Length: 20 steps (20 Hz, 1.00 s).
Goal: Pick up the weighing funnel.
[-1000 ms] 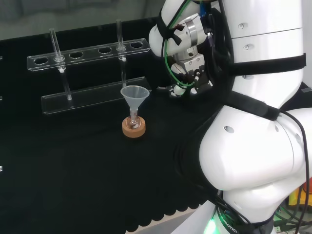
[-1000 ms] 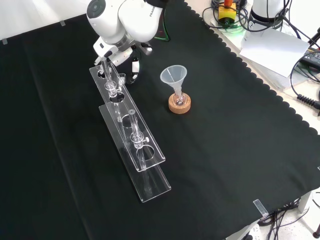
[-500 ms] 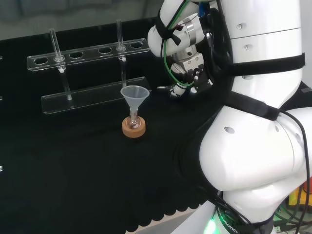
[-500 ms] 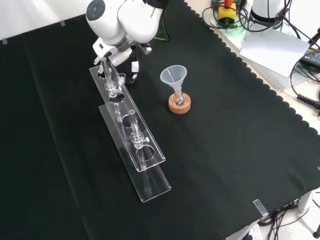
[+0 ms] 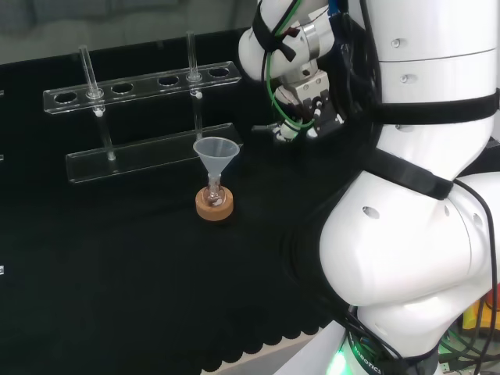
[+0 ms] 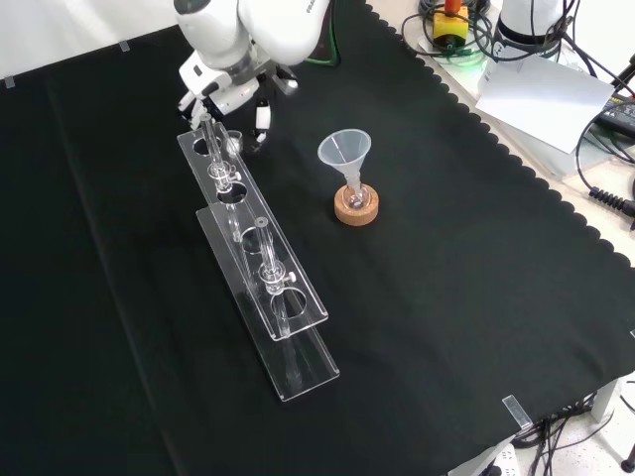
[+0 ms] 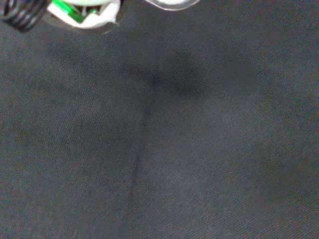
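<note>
Hand [image 5: 301,117] poised above the black-clothed tabletop [image 5: 117,281]; in your head view it sits just left of the arm's white links [image 5: 414,234]. Note that the fingers are closed on the weighing funnel [image 5: 263,127], a small clear piece whose end juts leftward out of the hand, off the cloth.

In your front view the hand [image 6: 243,94] enters from the top, beside the far end of the clear rack [image 6: 268,268]. One black and white finger [image 6: 260,117] points downward. The round clear rim of the weighing funnel [image 6: 230,141] shows just beside it, close to the rack's upper end. You cannot tell from this view whether the two touch.

Your wrist view shows a curved clear edge of the weighing funnel [image 7: 172,3] near a white and green part of the hand [image 7: 84,12]. Bare cloth [image 7: 174,149] with a faint crease lies beyond them.

The rack [image 5: 141,84] carries two upright test tubes [image 5: 88,70]. In the head view the funnel [image 5: 216,150] stands in front of the rack, well apart from the hand. It is mouth up, with its stem in a small flask [image 5: 214,191] seated on a cork ring [image 5: 214,209]. In the front view the same funnel [image 6: 344,151] and cork ring [image 6: 356,209] lie to the right of the rack, below and right of the hand
</note>
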Each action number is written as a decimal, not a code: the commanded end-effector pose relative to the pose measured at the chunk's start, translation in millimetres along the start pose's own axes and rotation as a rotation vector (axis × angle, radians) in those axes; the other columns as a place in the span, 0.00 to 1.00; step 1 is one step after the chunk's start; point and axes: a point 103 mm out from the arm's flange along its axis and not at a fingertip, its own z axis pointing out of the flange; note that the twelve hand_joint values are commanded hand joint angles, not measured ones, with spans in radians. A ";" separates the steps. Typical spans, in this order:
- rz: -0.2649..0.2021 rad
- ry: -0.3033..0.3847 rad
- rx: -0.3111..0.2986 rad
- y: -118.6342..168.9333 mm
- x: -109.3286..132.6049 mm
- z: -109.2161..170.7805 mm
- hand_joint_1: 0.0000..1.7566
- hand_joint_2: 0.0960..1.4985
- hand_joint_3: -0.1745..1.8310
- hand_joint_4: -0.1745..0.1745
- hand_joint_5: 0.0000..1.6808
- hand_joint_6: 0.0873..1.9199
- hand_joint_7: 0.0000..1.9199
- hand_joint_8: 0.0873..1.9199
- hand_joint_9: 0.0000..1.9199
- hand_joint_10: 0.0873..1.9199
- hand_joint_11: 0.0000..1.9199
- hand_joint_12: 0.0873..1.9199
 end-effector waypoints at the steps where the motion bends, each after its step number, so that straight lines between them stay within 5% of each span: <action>1: -0.021 -0.017 0.055 -12.0 -11.0 -18.2 0.63 0.40 0.46 1.00 0.69 0.44 0.29 0.31 0.40 0.25 0.16 0.68; 20: 0.006 -0.101 0.064 -77.1 -7.8 -63.3 0.63 0.40 0.45 1.00 0.70 0.44 0.27 0.30 0.38 0.24 0.17 0.68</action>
